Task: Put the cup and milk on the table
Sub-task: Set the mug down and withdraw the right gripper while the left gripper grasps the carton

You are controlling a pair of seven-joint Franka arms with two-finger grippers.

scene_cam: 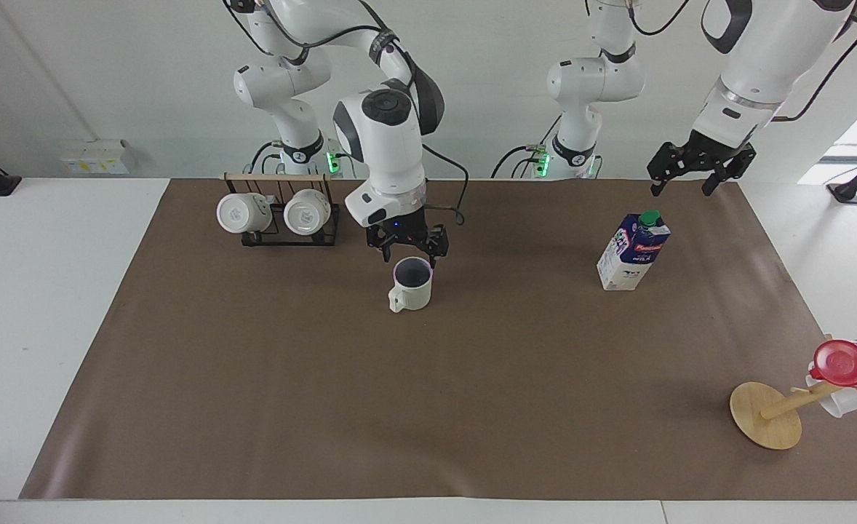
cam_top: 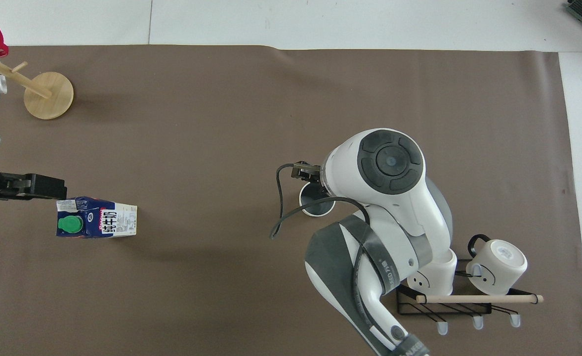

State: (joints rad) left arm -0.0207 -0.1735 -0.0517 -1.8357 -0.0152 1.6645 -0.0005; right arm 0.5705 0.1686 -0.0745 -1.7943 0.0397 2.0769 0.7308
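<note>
Bright, even light from above; soft shadows on brown mat (scene_cam: 268,393); both views sharp, no glare.

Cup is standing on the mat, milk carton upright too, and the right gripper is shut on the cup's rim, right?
Not quite: the facing view shows the right gripper open, just above the cup, not gripping it. The cup stands on the mat, and the milk carton is upright.
</note>
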